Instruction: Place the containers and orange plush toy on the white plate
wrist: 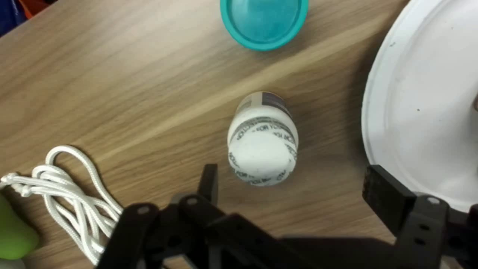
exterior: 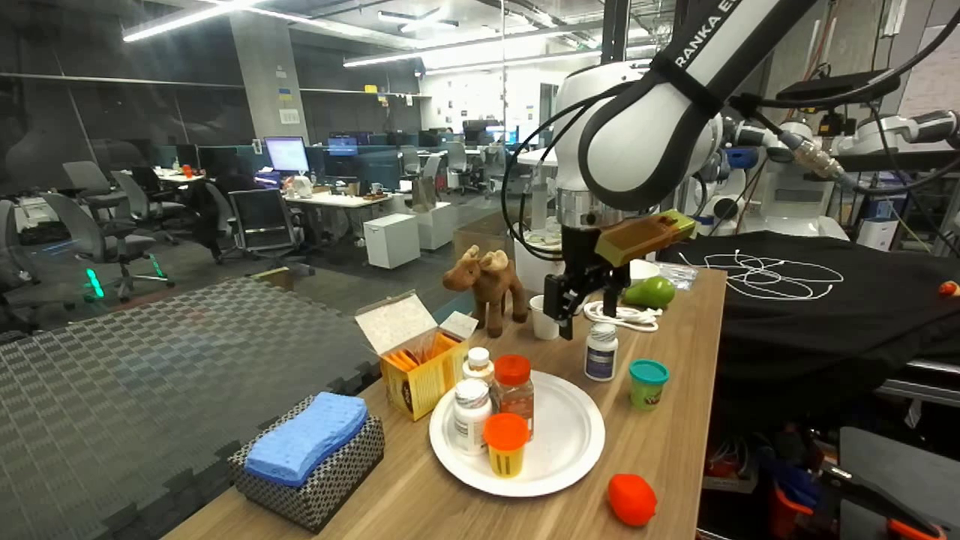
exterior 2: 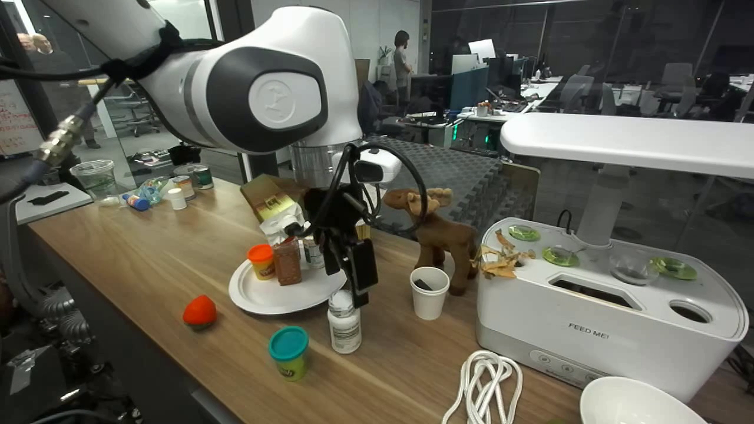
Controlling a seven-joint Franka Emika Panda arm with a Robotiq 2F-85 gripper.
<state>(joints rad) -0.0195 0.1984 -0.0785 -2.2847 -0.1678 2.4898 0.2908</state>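
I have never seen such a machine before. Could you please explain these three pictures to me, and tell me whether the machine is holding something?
The machine is a robot arm ending in a gripper, a kind of two-fingered hand. Two pictures come from cameras outside it, looking at the wooden table from different places. The third comes from a camera on its wrist, so the black fingers show at the bottom.

On the table lies a white plate with several containers, including a red-capped bottle and an orange-lidded tub. Off the plate stand a white pill bottle, a teal-lidded tub and a plush moose.

Nothing is held: the gripper is open, and the white pill bottle stands on the table near its fingers.
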